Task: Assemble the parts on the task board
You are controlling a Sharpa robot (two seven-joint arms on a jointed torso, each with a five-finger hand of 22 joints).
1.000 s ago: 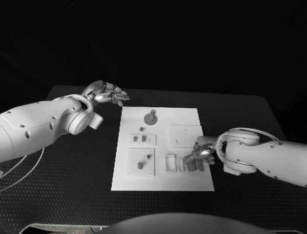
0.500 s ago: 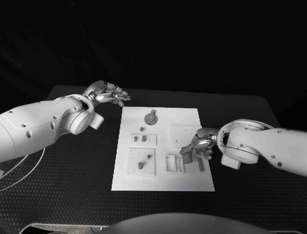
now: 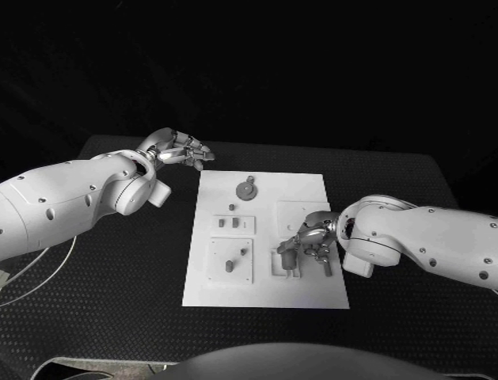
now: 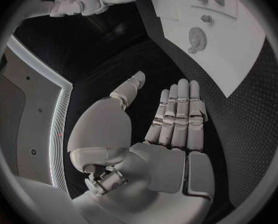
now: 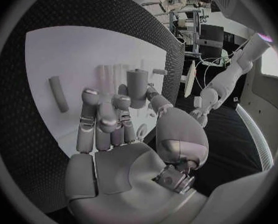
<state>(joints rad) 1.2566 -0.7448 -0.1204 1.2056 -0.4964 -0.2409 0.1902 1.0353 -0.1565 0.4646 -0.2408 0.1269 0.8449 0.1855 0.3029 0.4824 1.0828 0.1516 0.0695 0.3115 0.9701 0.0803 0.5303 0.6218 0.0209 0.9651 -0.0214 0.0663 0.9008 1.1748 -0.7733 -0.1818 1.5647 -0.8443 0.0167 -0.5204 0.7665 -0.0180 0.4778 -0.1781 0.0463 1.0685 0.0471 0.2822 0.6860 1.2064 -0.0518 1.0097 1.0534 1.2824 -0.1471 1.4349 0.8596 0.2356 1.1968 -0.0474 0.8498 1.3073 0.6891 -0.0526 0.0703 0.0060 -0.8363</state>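
The white task board lies in the middle of the black table. Over its right half my right hand pinches a short grey cylinder part between thumb and fingers; the part hangs just above the board's rectangular slots. A loose grey bar lies flat on the board beside the hand. A round gear-like part sits near the board's far end. My left hand hovers off the board's far left corner, fingers partly curled and close together, holding nothing.
Small parts stand in a raised block at the board's left middle, and two pegs in a square block nearer me. The left wrist view shows the board's far end and the gear. Bare black table surrounds the board.
My right hand has carried the cylinder part a little to the left, over the slots. The left hand has stayed put.
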